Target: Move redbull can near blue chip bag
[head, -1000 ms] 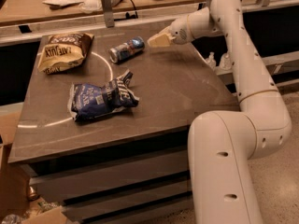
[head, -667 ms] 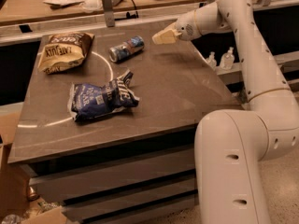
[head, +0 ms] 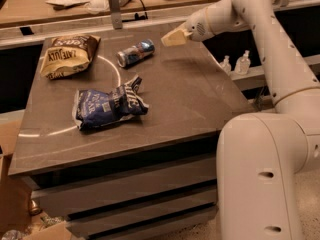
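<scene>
Camera view, single frame. Dark grey table (head: 190, 99) with drawer fronts below its top. The redbull can (head: 135, 52) lies on its side at the far middle of the tabletop, silver end toward the left, blue end toward the right; whether it is opened or what it holds cannot be seen. The blue chip bag (head: 107, 105) lies crumpled near the table's centre-left, closer to the camera than the can and apart from it, its twisted end pointing up toward the can; it looks closed and its contents are not visible. A brown chip bag (head: 67, 56) lies flat at the far left corner, left of the can, also closed and not touching it. A thin white arc (head: 116, 69) is marked on the tabletop between the brown bag and the can. The gripper (head: 170, 37) hovers above the far right part of the table, just right of the can and not touching it; its tan fingers read as one wedge, though partly open, holding nothing. The white arm (head: 265, 44) comes in from the right. Two small clear bottles (head: 235, 64) stand on a ledge beyond the table's right edge. A cardboard box (head: 10, 204) sits on the floor at lower left, its inside out of view.
</scene>
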`<state>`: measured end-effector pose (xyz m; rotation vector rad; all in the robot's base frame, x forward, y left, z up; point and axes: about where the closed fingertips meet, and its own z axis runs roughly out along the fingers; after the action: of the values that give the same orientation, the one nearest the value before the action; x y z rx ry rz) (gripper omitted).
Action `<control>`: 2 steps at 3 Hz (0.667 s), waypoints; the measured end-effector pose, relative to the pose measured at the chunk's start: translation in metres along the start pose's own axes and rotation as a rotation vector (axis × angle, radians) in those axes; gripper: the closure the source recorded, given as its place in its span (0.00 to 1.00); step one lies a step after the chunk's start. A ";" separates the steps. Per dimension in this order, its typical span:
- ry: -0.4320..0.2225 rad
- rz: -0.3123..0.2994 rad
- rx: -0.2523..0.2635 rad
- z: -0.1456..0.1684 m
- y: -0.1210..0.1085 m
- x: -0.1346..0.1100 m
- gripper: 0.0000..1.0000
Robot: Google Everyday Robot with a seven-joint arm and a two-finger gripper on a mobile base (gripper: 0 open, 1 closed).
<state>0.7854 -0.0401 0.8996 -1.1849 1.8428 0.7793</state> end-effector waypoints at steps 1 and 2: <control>0.034 -0.045 -0.013 0.021 0.014 -0.008 0.28; 0.084 -0.145 -0.057 0.038 0.034 -0.021 0.00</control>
<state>0.7699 0.0124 0.9015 -1.3898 1.7890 0.7141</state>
